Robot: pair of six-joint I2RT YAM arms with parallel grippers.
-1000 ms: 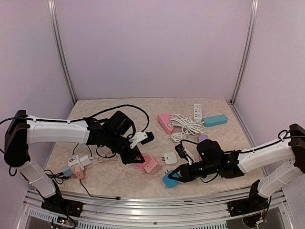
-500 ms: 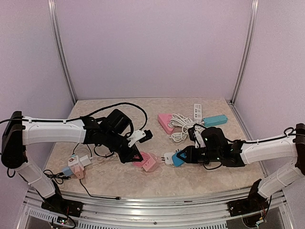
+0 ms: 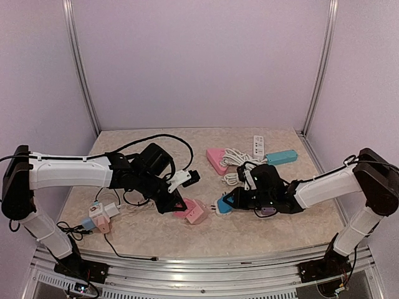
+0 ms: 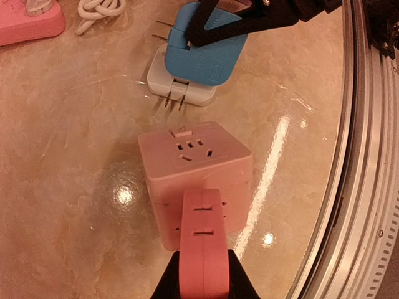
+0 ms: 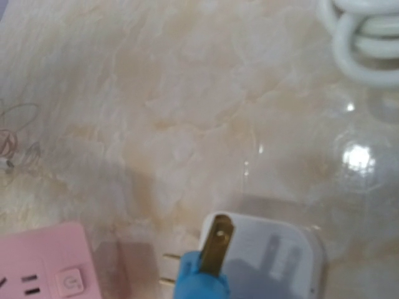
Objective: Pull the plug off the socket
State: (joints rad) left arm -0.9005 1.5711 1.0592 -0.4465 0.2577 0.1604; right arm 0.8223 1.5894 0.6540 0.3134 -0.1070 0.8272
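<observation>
My left gripper (image 3: pixel 176 205) is shut on a flat pink plug (image 4: pixel 199 240) whose far end meets the near face of the pink cube socket (image 4: pixel 196 165), which rests on the table (image 3: pixel 197 213). My right gripper (image 3: pixel 240 199) is shut on a blue plug (image 3: pixel 227 203) and holds it just over a white plug (image 4: pixel 181 90) lying right of the cube. In the right wrist view the blue plug (image 5: pixel 202 280) shows one brass prong above the white plug (image 5: pixel 274 255); my fingers are out of frame there.
A pink triangular strip (image 3: pixel 216 159), a coiled white cable (image 3: pixel 240 165), a white strip (image 3: pixel 259 145) and a teal strip (image 3: pixel 282 157) lie at the back right. A cluster of adapters (image 3: pixel 100 215) sits at the left. The metal rail (image 4: pixel 368 156) runs along the front edge.
My right gripper has carried the blue plug from near the front edge back, to just over the white plug beside the cube. My left gripper has barely moved.
</observation>
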